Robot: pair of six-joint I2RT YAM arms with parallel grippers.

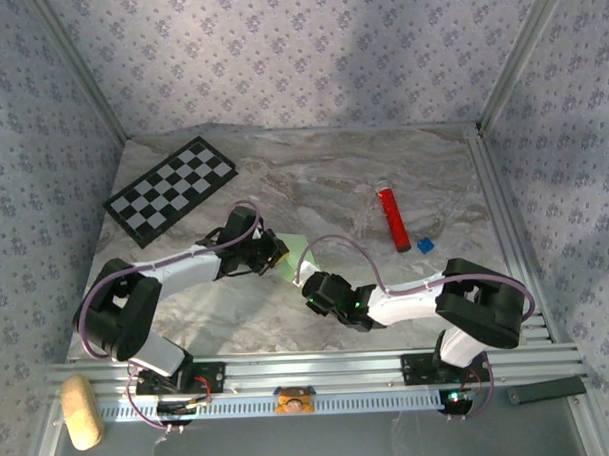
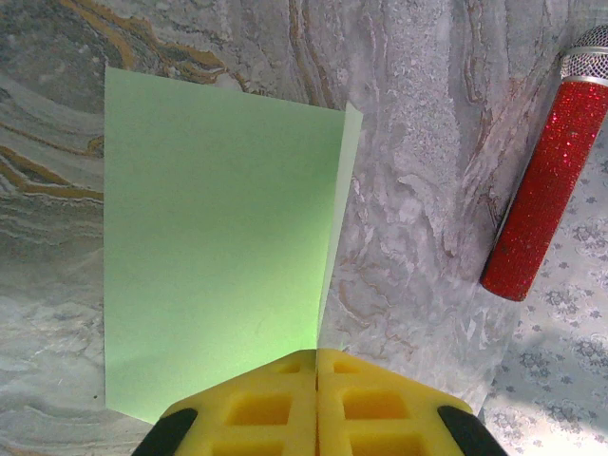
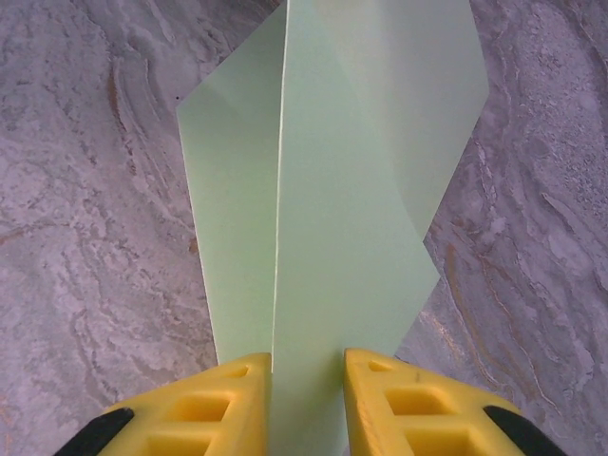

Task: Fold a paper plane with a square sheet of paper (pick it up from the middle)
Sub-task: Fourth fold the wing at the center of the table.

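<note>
The square sheet of paper (image 1: 298, 250) is light green and folded, held up off the marble table between my two grippers. In the left wrist view the paper (image 2: 218, 247) stands as a tall panel with a folded edge running down into my left gripper (image 2: 317, 353), whose yellow fingers are pressed together on that edge. In the right wrist view the paper (image 3: 332, 218) passes down between the yellow fingers (image 3: 233, 380) of my right gripper (image 3: 309, 361), which stand apart with the fold close against the left finger. From above, the left gripper (image 1: 277, 251) and right gripper (image 1: 309, 285) meet at the paper.
A red glittery tube (image 1: 393, 218) lies to the right of the paper, also in the left wrist view as the red tube (image 2: 543, 180). A small blue piece (image 1: 424, 245) sits beside it. A checkerboard (image 1: 171, 189) lies far left. A cork-coloured block (image 1: 81, 411) rests off the table's front left.
</note>
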